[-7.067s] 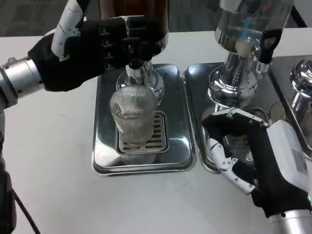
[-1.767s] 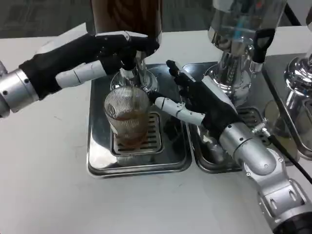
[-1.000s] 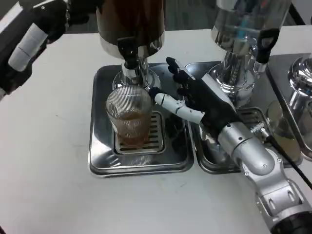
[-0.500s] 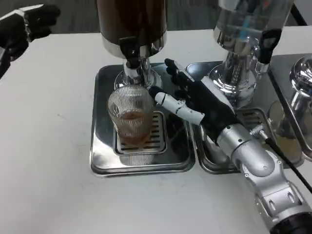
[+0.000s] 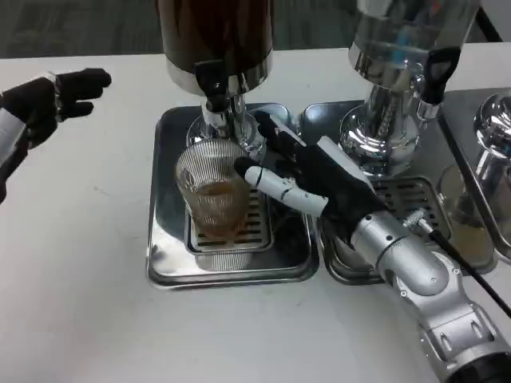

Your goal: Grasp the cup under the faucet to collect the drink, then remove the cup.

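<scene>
A white table (image 5: 88, 319) fills the scene, seen from above. On it stands a tall dark drink dispenser (image 5: 215, 40) over a shiny rectangular metal drip tray (image 5: 168, 255), beside a second, clear dispenser (image 5: 399, 48). Under the dark dispenser's black faucet (image 5: 211, 82) sits the ribbed clear glass cup (image 5: 212, 195), partly filled with brown drink, on the tray's slotted grate. Your right hand (image 5: 315, 179) is spread open beside the cup, one fingertip at its rim, holding nothing. Your left hand (image 5: 48, 100) hovers empty at the far left, fingers loosely apart. Wrap the right hand's fingers low around the cup, then lift level and clear the faucet.
</scene>
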